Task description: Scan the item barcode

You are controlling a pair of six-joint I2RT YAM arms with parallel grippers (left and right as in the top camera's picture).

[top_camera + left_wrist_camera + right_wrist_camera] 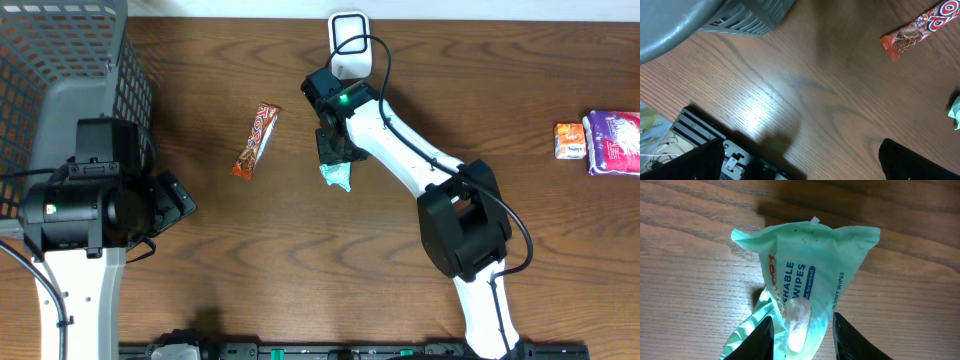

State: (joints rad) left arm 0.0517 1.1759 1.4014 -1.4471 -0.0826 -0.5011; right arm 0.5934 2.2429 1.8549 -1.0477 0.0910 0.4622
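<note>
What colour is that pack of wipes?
The wipes pack is mint green with blue lettering; the right wrist view shows it best.

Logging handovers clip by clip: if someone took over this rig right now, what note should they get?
Left hand: open, empty, beside the basket.
Right hand: partly open over one end of the green wipes pack, a short way from the white scanner.
Other goods: candy bar lies left of the pack; purple pack and orange packet sit far right.
Done: right hand brought over the wipes pack. Whether the pack is already scanned cannot be told.
Left: grip the pack and show its barcode to the scanner; no barcode is visible in these views.
</note>
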